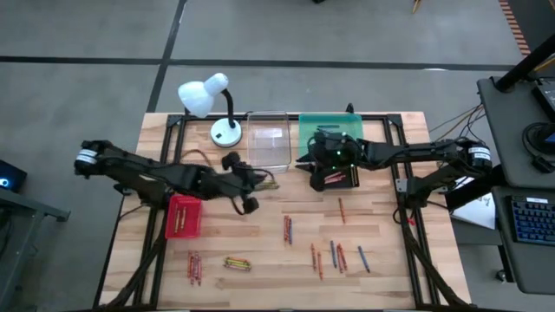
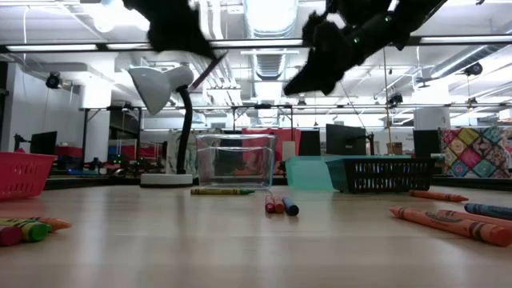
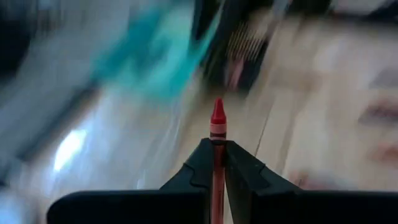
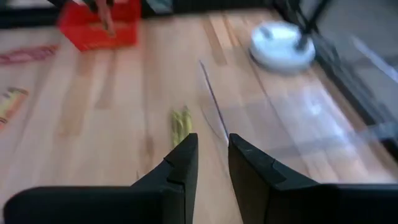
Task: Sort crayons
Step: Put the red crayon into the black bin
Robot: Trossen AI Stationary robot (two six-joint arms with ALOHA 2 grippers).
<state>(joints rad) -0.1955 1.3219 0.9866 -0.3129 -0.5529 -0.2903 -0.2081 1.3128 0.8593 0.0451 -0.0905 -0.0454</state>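
Currently the left gripper [image 3: 217,163] is clamped on a red crayon [image 3: 217,134]; in the left wrist view the stick lies along the finger axis, tip pointing forward past the fingertips. From above, that gripper [image 1: 245,192] hangs over the table's middle, between the red tray [image 1: 185,216] and the clear tray [image 1: 269,146], just off the clear tray's near corner.

The right gripper [image 4: 212,157] has its fingers slightly parted with nothing between them. It sits over the black tray [image 1: 336,176], at the front edge of the teal tray [image 1: 323,130]. Its wrist view looks along the clear tray's wall [image 4: 292,124] toward the lamp base [image 4: 281,46], with yellow crayons [image 4: 181,124] lying on the wood just outside that wall.

Loose crayons on the near half of the table:
- a red and blue pair [image 1: 287,229] near centre, long axes running front to back
- one orange crayon [image 1: 342,209] right of centre, also front to back
- a mixed orange and blue cluster [image 1: 336,257] toward the front right, roughly parallel, slightly fanned
- a red bunch [image 1: 194,267] front left, front to back
- a yellow bunch [image 1: 237,262] beside it, lying crosswise

Some crayons lie inside the red tray. The white lamp [image 1: 208,100] stands at the back left. Open wood remains between the centre pair and the trays.
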